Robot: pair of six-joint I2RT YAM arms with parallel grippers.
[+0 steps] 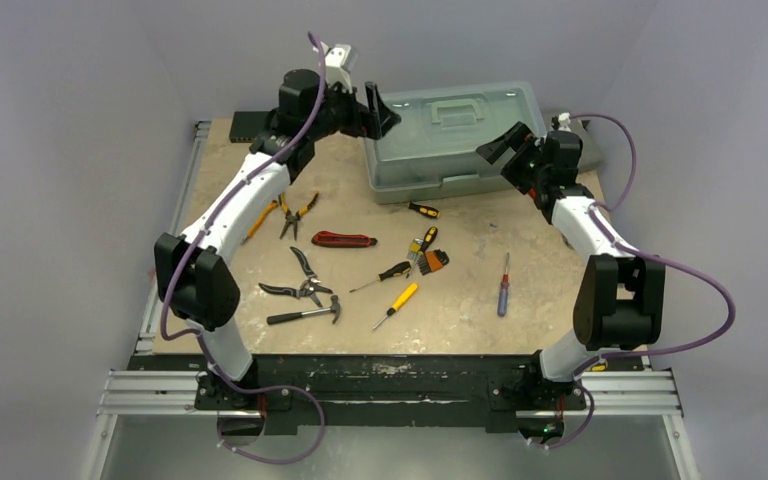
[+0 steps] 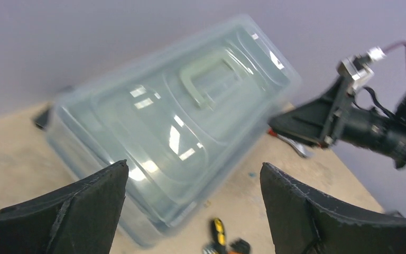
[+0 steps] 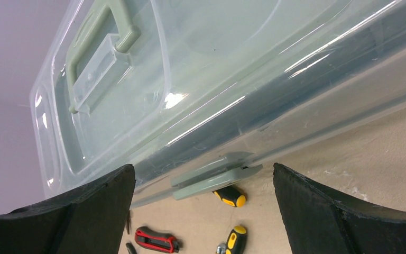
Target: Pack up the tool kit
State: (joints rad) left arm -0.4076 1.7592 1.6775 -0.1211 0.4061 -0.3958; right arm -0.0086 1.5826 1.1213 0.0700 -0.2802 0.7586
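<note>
By my judgement you are at the very beginning of the packing. The toolbox [image 1: 455, 140] stands at about 12 to 1 o'clock on the table [image 1: 560, 320]. Its translucent lid [image 2: 174, 121] is down and its front latch [image 3: 217, 177] seems to be closed. I cannot tell through the lid whether anything lies inside.

All the tools that show are loose on the table:
- the pliers [image 1: 297, 214] at 9 o'clock
- the red knife [image 1: 343, 240] near the centre
- the hammer [image 1: 305, 314] at 7 o'clock
- the yellow screwdriver [image 1: 396, 305] at 6 o'clock
- one more screwdriver [image 1: 503, 285] at 4 o'clock

So what is left for you is to open the box, put in every tool and close it again.

The left gripper [image 1: 385, 112] is at the 9 o'clock end of the toolbox, and the right gripper [image 1: 495, 150] is at its 4 o'clock corner. The fingers of both stand wide apart and hold nothing.

No brand, label or writing can be read in any view, and the left wrist view is also blurred.
</note>
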